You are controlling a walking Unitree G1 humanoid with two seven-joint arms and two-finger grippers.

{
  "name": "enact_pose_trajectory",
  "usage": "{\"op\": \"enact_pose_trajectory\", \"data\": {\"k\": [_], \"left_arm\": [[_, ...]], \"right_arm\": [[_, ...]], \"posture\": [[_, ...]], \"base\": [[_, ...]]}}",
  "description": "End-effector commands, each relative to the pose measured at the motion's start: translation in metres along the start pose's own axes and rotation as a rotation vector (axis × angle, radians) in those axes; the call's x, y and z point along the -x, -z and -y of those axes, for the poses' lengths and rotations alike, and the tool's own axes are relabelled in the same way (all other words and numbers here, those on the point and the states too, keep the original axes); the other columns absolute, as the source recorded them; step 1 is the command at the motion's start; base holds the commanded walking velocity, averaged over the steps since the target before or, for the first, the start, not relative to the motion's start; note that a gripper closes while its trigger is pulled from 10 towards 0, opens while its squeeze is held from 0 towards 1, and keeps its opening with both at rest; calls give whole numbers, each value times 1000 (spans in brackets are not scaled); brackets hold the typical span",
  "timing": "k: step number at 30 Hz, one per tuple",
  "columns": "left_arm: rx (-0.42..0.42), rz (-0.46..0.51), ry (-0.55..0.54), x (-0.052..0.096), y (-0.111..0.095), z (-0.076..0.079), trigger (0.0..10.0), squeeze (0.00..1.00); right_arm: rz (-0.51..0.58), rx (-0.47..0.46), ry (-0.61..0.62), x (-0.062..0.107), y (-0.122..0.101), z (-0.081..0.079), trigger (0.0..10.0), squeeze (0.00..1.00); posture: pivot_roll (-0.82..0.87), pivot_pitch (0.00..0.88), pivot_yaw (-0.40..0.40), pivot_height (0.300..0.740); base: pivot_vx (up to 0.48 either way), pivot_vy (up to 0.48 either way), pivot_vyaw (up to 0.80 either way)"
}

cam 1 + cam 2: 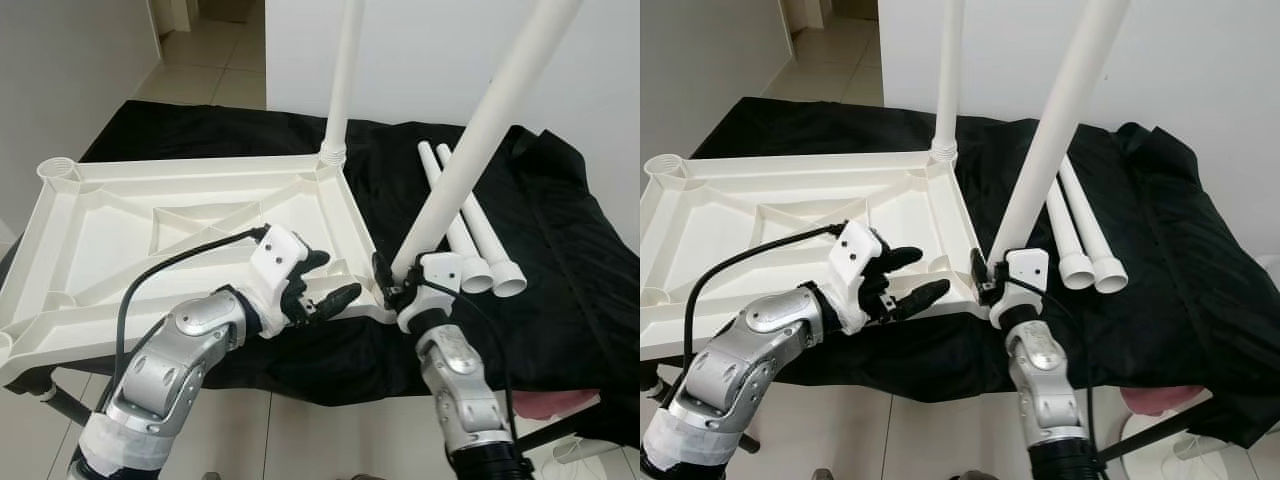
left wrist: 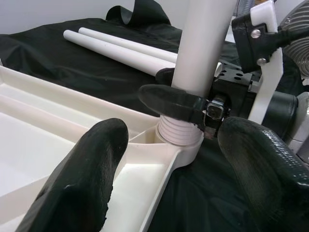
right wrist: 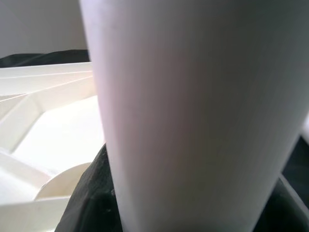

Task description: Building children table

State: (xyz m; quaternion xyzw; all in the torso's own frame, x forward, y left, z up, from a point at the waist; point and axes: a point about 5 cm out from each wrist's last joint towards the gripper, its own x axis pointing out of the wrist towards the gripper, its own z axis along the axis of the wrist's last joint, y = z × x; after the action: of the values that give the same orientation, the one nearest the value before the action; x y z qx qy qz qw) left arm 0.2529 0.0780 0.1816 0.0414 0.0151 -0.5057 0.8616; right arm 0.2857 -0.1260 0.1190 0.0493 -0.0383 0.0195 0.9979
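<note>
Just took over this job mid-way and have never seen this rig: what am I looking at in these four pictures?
It's a humanoid robot building a child's table. The two wide pictures come from its head; the two close-ups from cameras on its wrists. The white tabletop lies upside down on a black cloth. One leg already stands in a far corner. The right hand grips a second leg, tilted, its threaded end in the near corner socket. The left hand hovers open beside it. Two spare legs lie on the cloth.

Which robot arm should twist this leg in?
Right. The right gripper is clamped around the leg, whose threaded end sits in the tabletop's corner socket. The left gripper hangs open beside it.
</note>
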Motion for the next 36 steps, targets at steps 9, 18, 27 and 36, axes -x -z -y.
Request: {"op": "enact_pose_trajectory", "data": {"k": [9, 18, 27, 36], "left_arm": [[4, -6, -8, -1, 0, 1, 10000, 0], [1, 0, 2, -3, 0, 3, 10000, 0], [-3, 3, 13, -5, -1, 4, 10000, 0], [-8, 3, 28, -8, -1, 7, 10000, 0]], "right_arm": [[-106, -35, 147, 5, 21, 2, 10000, 0], [-55, -54, 126, 4, 15, 0, 10000, 0], [73, -8, -3, -2, -7, 15, 10000, 427], [68, 42, -218, -4, -12, 36, 10000, 0]], "posture": [[16, 25, -75, 740], [19, 15, -75, 740], [13, 8, -72, 740], [5, 12, -64, 740]], "base": [[0, 0, 0], [0, 0, 0], [0, 0, 0], [0, 0, 0]]}}
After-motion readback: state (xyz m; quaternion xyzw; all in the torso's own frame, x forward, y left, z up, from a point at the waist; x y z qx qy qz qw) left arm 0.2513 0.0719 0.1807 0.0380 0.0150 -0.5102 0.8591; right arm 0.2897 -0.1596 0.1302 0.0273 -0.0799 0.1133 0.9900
